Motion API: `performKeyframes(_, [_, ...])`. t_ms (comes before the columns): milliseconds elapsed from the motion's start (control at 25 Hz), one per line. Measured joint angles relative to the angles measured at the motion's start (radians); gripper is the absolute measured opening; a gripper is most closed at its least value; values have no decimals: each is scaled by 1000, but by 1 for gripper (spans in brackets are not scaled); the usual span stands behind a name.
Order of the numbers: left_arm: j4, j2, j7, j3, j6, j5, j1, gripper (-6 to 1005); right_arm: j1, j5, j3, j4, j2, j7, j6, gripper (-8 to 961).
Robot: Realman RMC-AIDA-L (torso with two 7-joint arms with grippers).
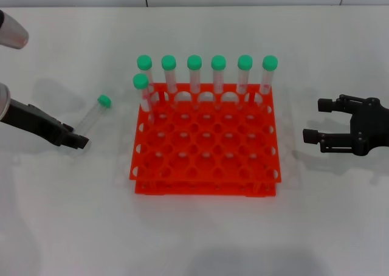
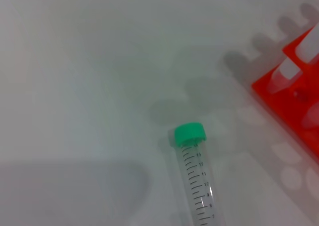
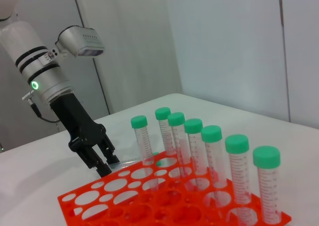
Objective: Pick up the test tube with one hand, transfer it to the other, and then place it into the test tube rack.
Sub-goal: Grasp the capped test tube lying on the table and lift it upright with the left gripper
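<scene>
The test tube [image 1: 92, 118] lies flat on the white table, left of the orange-red rack [image 1: 206, 166], with its green cap pointing to the far side. In the left wrist view the tube [image 2: 197, 186] lies on the table with its cap mid-picture. My left gripper [image 1: 77, 141] is low at the tube's bottom end; in the right wrist view the gripper [image 3: 105, 164] stands right at that end. My right gripper [image 1: 318, 120] hovers open and empty to the right of the rack.
Several green-capped tubes [image 1: 194, 75] stand upright in the rack's far row, and one more [image 1: 143, 90] stands in the second row at the left. The rack also shows in the right wrist view [image 3: 149, 196] and the left wrist view [image 2: 294, 91].
</scene>
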Motion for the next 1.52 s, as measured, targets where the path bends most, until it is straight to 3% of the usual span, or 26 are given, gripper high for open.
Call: performKeyframes(1520, [0, 2, -19, 0, -15, 1, 0, 252, 0, 0, 2, 2, 0, 2, 3, 834])
